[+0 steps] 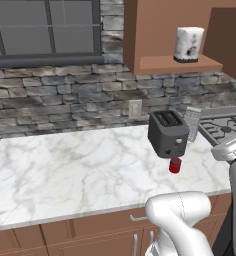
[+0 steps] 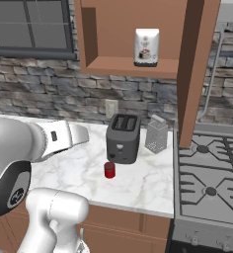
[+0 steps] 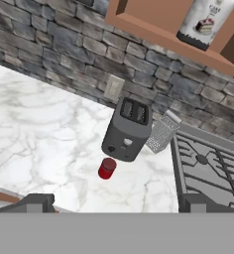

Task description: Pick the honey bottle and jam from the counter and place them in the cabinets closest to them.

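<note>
Standing upright, lid upward, the jam (image 3: 107,168) is seen on the marble counter (image 3: 44,129) just before the toaster (image 3: 127,129); stone wall behind. Fingers (image 3: 37,202) spread wide, nothing held.

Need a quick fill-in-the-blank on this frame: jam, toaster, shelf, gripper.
1. The jam stands on the counter just in front of the ____.
2. The white canister sits on the open cabinet's ____.
3. The metal grater stands between the toaster and the ____.
4. The gripper's jaws are ____, holding nothing.

Missing words: toaster; shelf; stove; open
</note>
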### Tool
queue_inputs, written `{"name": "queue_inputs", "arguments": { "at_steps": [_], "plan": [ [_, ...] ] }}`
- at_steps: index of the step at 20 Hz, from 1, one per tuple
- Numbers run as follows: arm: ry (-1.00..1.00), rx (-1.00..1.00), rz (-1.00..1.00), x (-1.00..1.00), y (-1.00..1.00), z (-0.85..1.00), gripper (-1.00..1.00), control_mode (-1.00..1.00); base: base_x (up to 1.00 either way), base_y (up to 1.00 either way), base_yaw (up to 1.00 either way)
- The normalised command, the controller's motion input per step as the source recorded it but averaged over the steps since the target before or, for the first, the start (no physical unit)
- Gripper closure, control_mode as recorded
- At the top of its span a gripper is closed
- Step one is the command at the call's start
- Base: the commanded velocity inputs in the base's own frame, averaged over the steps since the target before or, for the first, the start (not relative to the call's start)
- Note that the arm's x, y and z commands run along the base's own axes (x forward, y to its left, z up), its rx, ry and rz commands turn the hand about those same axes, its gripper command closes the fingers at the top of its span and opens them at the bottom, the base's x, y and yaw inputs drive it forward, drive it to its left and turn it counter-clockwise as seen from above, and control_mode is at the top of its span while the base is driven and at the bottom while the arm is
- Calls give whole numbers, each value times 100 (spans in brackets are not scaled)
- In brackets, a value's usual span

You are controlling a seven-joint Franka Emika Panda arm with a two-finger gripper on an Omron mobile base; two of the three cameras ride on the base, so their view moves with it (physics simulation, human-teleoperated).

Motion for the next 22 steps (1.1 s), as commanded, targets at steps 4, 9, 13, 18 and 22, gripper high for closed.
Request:
{"name": "queue_inputs", "arguments": {
  "at_steps": [4, 9, 13, 18, 22],
  "plan": [
    [0, 0, 0, 0, 0, 0, -100, 100, 23, 0, 0],
    [0, 0, 0, 0, 0, 0, -100, -100, 11, 0, 0],
    [0, 0, 0, 0, 0, 0, -100, -100, 0, 0, 0],
    [0, -1, 0, 0, 0, -7, -100, -100, 0, 0, 0],
    [0, -1, 0, 0, 0, -23, -100, -100, 0, 0, 0]
  ]
}}
